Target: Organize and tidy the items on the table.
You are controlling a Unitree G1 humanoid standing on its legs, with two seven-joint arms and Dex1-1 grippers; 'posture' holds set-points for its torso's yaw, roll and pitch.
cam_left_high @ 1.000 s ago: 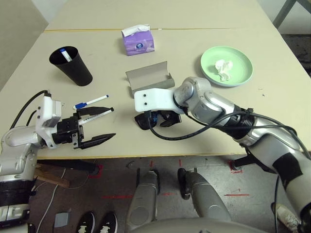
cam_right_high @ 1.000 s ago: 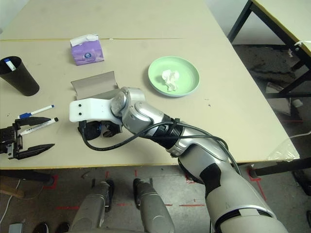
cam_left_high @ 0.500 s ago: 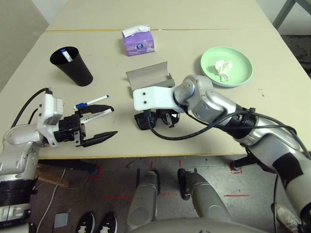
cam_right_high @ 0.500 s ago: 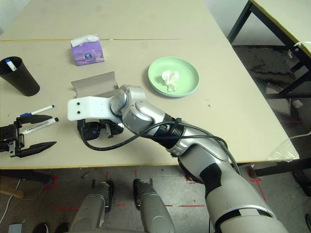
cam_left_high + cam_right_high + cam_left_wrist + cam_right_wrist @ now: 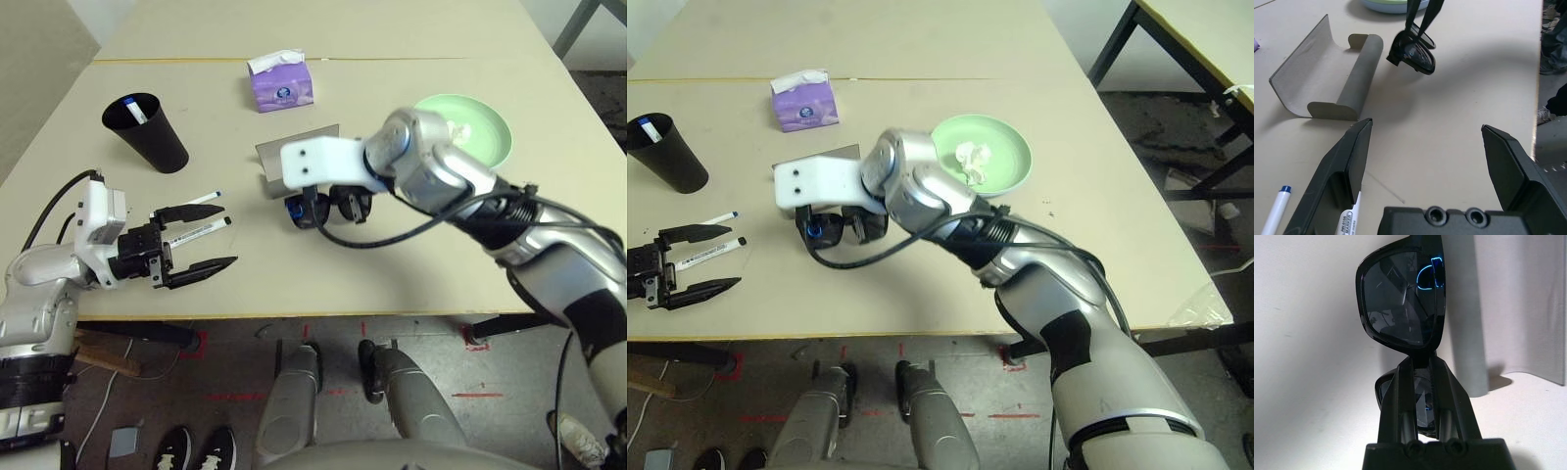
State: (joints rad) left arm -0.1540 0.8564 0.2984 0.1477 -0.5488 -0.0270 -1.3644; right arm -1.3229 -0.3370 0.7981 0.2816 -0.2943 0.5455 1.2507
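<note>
Pale beige surface (image 5: 392, 274) carries an open grey glasses case (image 5: 299, 157), a green plate (image 5: 1004, 166) holding a crumpled tissue (image 5: 970, 157), and a black cup (image 5: 145, 132) containing a blue-capped marker (image 5: 132, 110). Right claw (image 5: 1422, 382) pinches the black sunglasses (image 5: 328, 206) just beside the case; left claw (image 5: 196, 240) is spread beside two markers (image 5: 201, 227).

— How does the right arm stand?
— Its silver forearm reaches across toward the robot's left, white wrist block leading. The right two-fingered black gripper (image 5: 1421, 382) points down, fingers pinched together on the black sunglasses (image 5: 1403, 298).
— And the left one?
— Low at the near edge, forearm level. The left black gripper (image 5: 201, 240) points toward the robot's right, its two fingers spread wide, holding nothing.
</note>
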